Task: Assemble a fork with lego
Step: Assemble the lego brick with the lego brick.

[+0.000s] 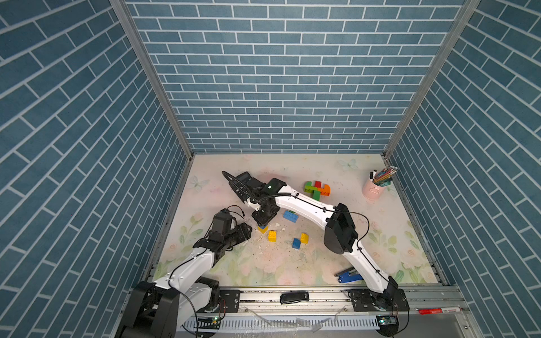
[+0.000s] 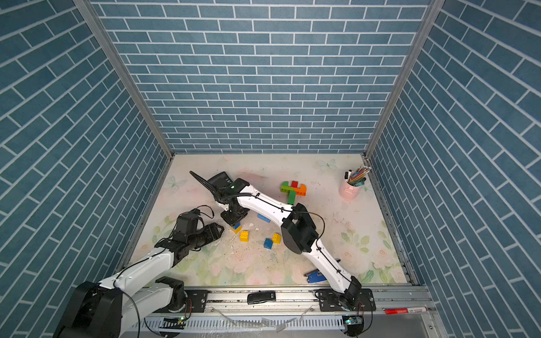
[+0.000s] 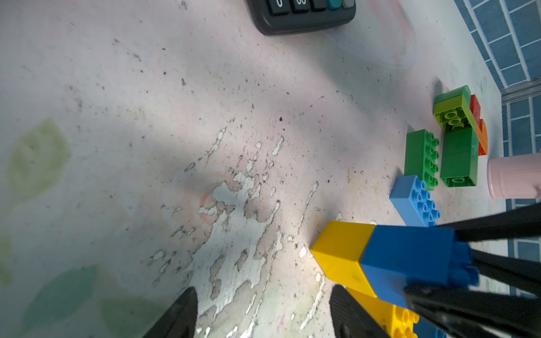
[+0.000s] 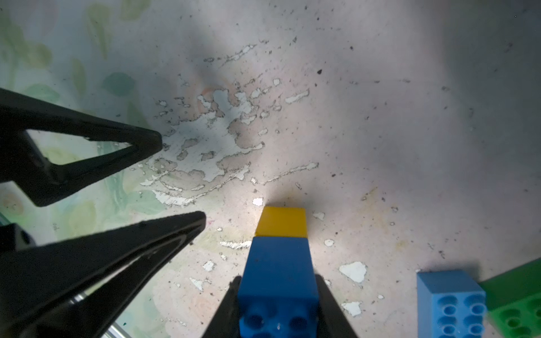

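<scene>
- Gripping the blue brick (image 4: 278, 260) with the right gripper (image 4: 277, 282), jaws clamping its two sides; yellow brick (image 4: 281, 221) is sitting plugged under it.
- What's the left gripper (image 4: 180, 178) doing?
- Idling open and empty at 8 o'clock, in a top view. Meanwhile the half-built fork (image 1: 317, 189) is lying at 2 o'clock, well apart, green stem (image 1: 316, 196) running 12-to-6. Judging the right arm nearer for the carry.

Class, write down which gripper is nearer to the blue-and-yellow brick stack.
Right. The right gripper is shut on the blue-and-yellow stack from above; the left gripper hangs open just beside it, without touching.
</scene>
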Controlling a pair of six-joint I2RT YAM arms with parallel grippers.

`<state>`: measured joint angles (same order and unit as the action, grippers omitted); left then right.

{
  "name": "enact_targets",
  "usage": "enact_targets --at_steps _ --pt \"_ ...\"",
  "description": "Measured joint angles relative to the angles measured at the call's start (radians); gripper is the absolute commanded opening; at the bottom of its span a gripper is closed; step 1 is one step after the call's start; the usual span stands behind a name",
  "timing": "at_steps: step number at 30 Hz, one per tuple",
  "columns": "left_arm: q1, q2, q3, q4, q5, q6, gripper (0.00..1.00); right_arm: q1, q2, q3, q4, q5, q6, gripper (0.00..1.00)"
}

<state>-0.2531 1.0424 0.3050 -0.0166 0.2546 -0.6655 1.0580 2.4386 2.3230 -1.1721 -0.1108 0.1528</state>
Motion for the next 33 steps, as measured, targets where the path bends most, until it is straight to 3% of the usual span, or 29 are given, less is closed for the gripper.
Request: enact_targets --at_steps 6,20,23,27,29,33 --pt "-0.001 -0.002 0.004 -0.001 0.002 0.005 0.73 0.024 -0.006 -0.01 0.01 0.085 0.008 0.08" --pt "-0.102 0.048 0.085 0.01 0.011 0.056 0.74 -0.095 -0.107 -0.176 0.073 0.059 0.114 0.11" --pt "-0.114 0.049 0.087 0.01 0.011 0.058 0.74 -0.095 -0.116 -0.19 0.092 0.056 0.116 0.26" --pt "-0.116 0.049 0.088 0.011 0.011 0.056 0.74 -0.095 -0.115 -0.188 0.098 0.053 0.129 0.66" --pt "-0.117 0.048 0.088 0.012 0.011 0.053 0.74 -0.096 -0.112 -0.191 0.095 0.05 0.132 0.8" --pt "-0.117 0.039 0.088 0.011 0.008 0.05 0.74 -0.097 -0.116 -0.191 0.119 0.047 0.131 0.89"
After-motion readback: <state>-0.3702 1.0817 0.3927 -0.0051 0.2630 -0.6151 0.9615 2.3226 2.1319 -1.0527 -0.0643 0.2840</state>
